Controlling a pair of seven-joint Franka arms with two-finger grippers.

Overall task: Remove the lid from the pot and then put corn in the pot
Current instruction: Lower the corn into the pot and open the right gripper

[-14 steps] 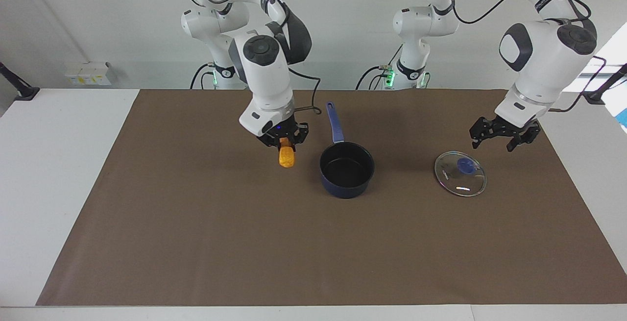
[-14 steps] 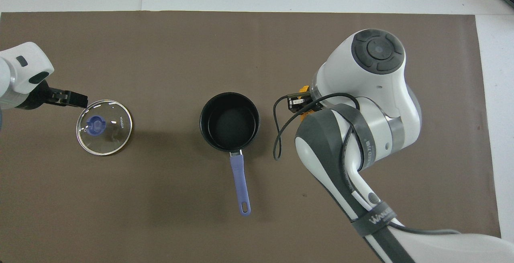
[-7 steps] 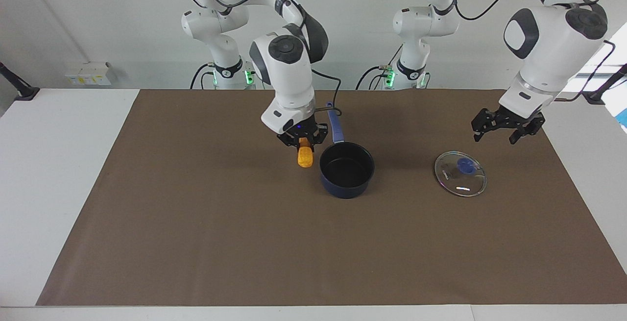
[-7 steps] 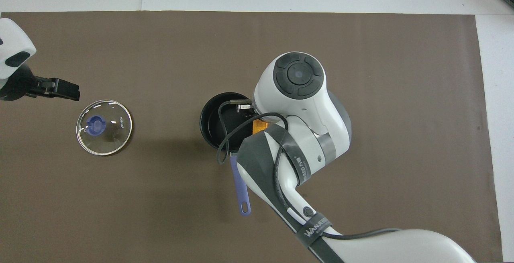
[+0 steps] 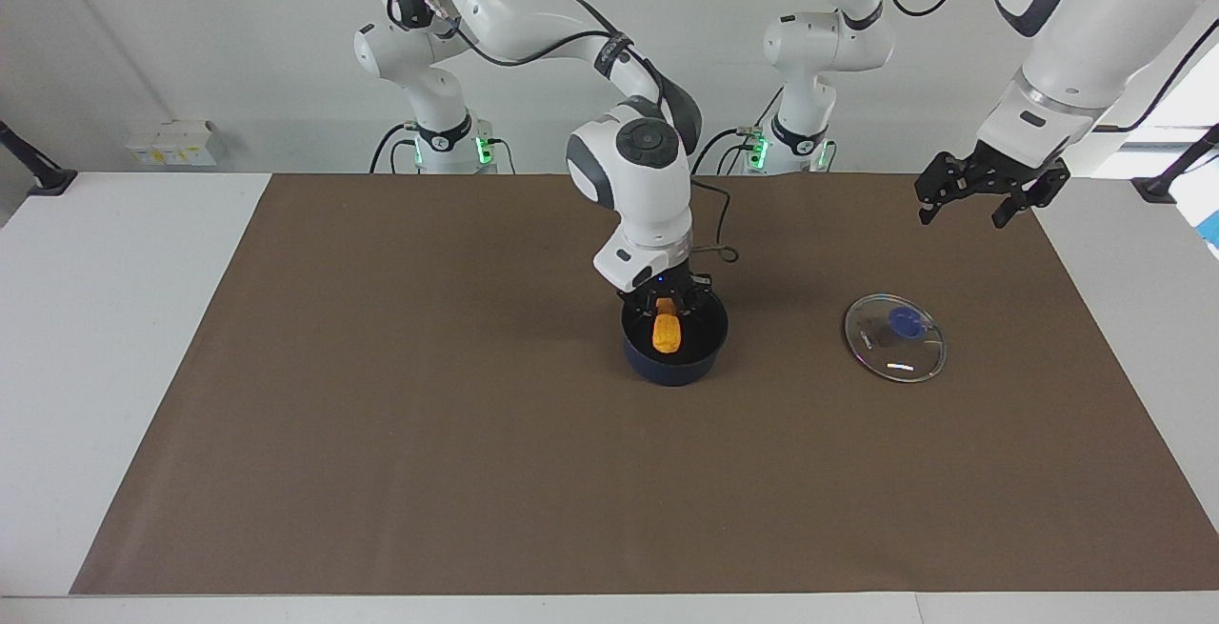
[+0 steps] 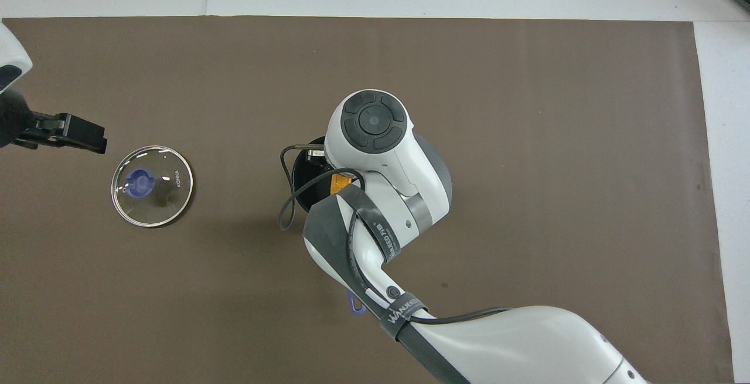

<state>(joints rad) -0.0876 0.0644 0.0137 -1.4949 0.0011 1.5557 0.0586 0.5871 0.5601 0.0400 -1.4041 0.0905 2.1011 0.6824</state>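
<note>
The navy pot (image 5: 672, 369) stands mid-table, its handle hidden by the right arm in the facing view. My right gripper (image 5: 668, 312) is just over the pot's mouth, shut on the orange-yellow corn (image 5: 667, 332), which hangs upright inside the rim. In the overhead view the right arm covers most of the pot (image 6: 300, 170); a strip of corn (image 6: 338, 184) and the handle's tip (image 6: 354, 308) show. The glass lid (image 5: 895, 337) with its blue knob lies flat on the mat toward the left arm's end (image 6: 152, 186). My left gripper (image 5: 985, 190) (image 6: 82, 136) is open and empty, raised high beside the lid.
A brown mat (image 5: 381, 433) covers most of the white table. A small white box (image 5: 171, 143) sits at the table's edge near the robots, toward the right arm's end. A loop of the right arm's cable (image 6: 287, 208) hangs beside the pot.
My right gripper has carried the corn sideways from beside the pot to over it and lowered it into the mouth. My left gripper has risen away from the lid.
</note>
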